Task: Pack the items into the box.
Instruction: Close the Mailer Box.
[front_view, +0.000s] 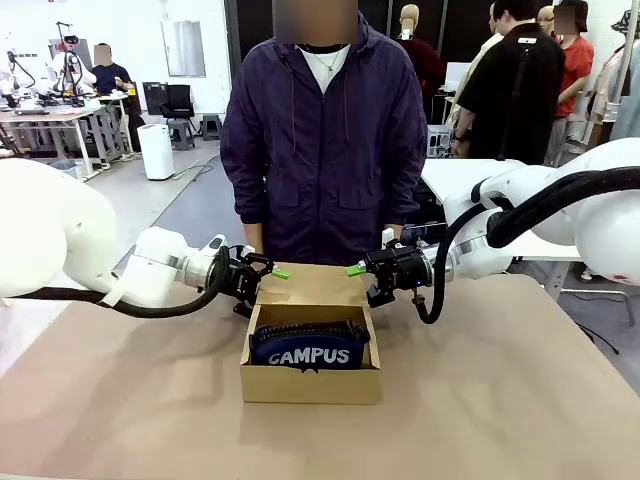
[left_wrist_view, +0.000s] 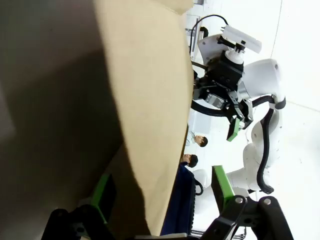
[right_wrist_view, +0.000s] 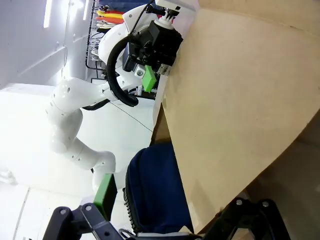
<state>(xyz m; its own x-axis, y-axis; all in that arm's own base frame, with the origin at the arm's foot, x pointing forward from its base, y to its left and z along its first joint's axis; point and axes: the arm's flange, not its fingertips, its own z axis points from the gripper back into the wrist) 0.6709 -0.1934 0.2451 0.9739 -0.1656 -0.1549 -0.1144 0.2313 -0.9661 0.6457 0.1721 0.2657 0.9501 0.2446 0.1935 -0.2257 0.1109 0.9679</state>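
The brown cardboard box (front_view: 310, 383) sits mid-table with its lid flap (front_view: 312, 285) raised at the back. A navy pencil case marked "CAMPUS" (front_view: 312, 346) lies inside it. My left gripper (front_view: 266, 273) is at the flap's left edge and my right gripper (front_view: 366, 269) at its right edge, both open. In the left wrist view the flap (left_wrist_view: 145, 90) runs between my green fingers (left_wrist_view: 220, 186), with the pencil case (left_wrist_view: 183, 200) beyond it. The right wrist view has the flap (right_wrist_view: 240, 100) and the pencil case (right_wrist_view: 155, 192) beside one green finger (right_wrist_view: 105, 192).
A person in a dark purple jacket (front_view: 322, 140) stands close behind the box at the table's far edge. The brown table top (front_view: 500, 400) stretches bare on both sides of the box and in front of it. Other people and tables stand farther back.
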